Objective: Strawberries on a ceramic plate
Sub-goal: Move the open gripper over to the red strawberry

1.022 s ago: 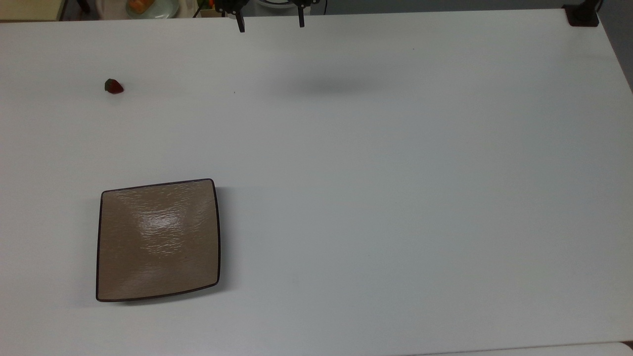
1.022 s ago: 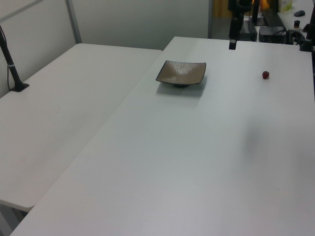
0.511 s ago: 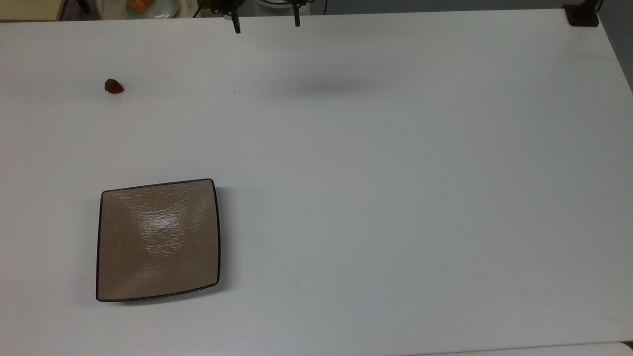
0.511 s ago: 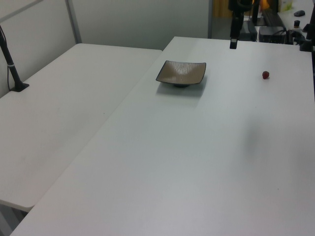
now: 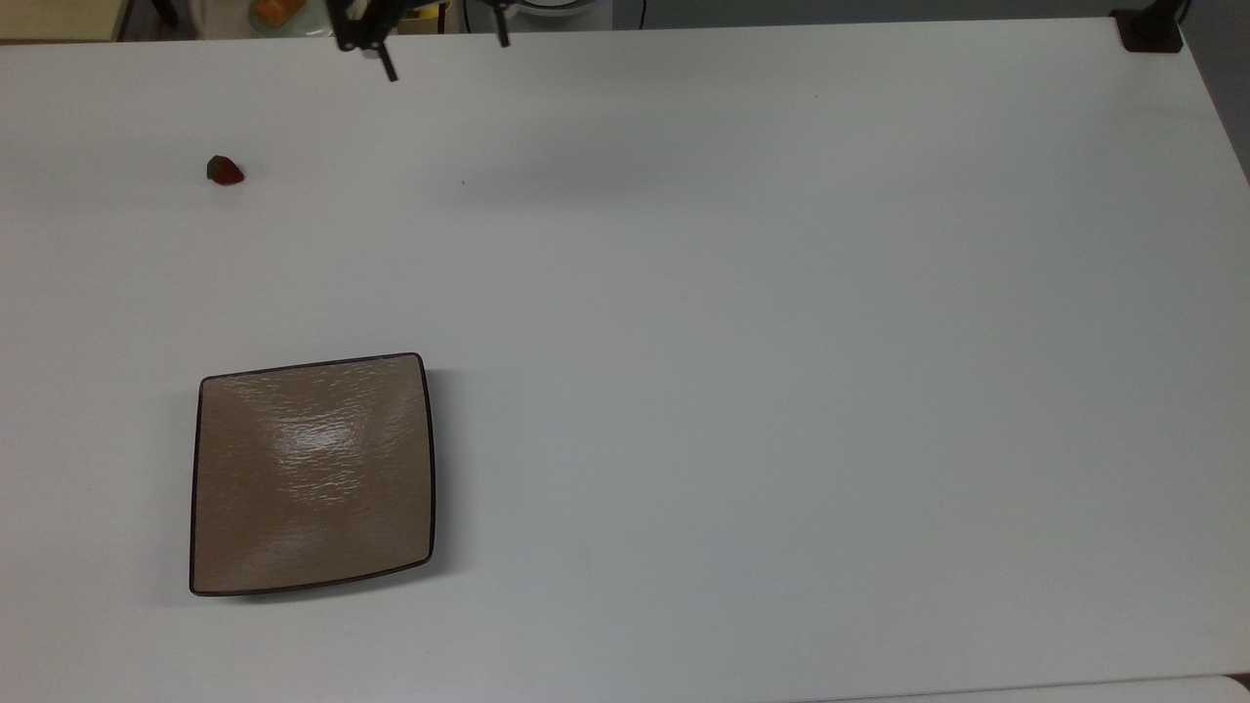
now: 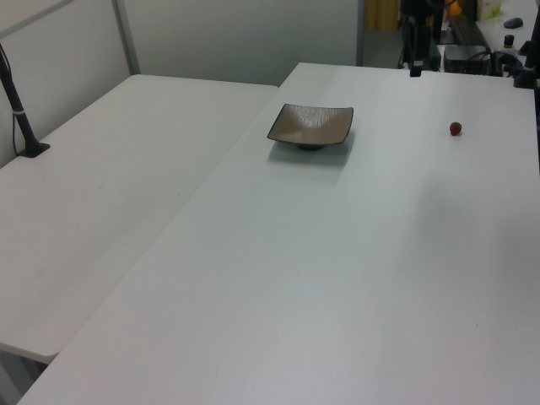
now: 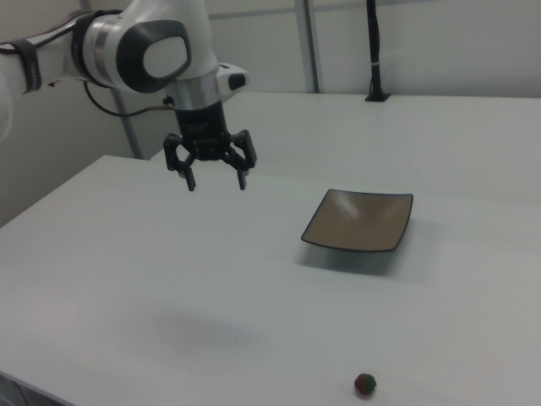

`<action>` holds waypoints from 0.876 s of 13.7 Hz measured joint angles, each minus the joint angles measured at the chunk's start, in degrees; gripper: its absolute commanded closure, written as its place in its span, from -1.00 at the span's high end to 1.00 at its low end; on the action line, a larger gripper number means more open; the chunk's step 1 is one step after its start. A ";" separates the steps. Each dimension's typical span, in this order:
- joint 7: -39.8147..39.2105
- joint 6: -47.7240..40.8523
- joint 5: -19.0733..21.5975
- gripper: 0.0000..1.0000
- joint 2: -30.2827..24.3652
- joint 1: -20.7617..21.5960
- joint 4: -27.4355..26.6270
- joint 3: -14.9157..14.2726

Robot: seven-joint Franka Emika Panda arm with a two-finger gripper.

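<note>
Ceramic plate (image 5: 312, 474): set flat on the white table (image 5: 781, 342), at about eight o'clock from the table's middle in the top view, nearest that view's lower edge; seen empty, with a glossy rippled face and a thin dark rim. It is also seen at (image 7: 359, 220) in the right view and at (image 6: 310, 125) in the left view.

Strawberry (image 5: 225, 171): laid on the bare table at about twelve o'clock from the plate in the top view, well apart from it; red body, dark green cap turned toward the top view's left. It is found at (image 7: 365, 384) in the right view and at (image 6: 456, 128) in the left view. Nothing is touching it.

Gripper (image 7: 215, 179): held in the air above the table, fingers pointed down and spread wide apart, with nothing between them. In the top view it is placed at (image 5: 444, 54), at about two o'clock from the strawberry and well apart from it.

Arm (image 7: 144, 51): white, bent over the table from the right view's left.

Round dish (image 5: 283, 12): seen beyond the far table edge in the top view, with orange food on it.
</note>
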 measured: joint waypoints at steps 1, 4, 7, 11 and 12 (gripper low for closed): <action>-3.54 0.00 0.00 1.00 0.01 -1.73 -0.25 -0.06; -9.92 -0.01 0.00 1.00 0.01 -5.18 -0.59 -0.12; -15.42 -0.02 -0.25 1.00 0.09 -8.71 -1.63 -0.21; -20.17 1.88 -5.10 1.00 1.33 -10.28 -4.26 -2.68; -21.09 3.51 -5.32 1.00 1.93 -10.57 -4.97 -3.51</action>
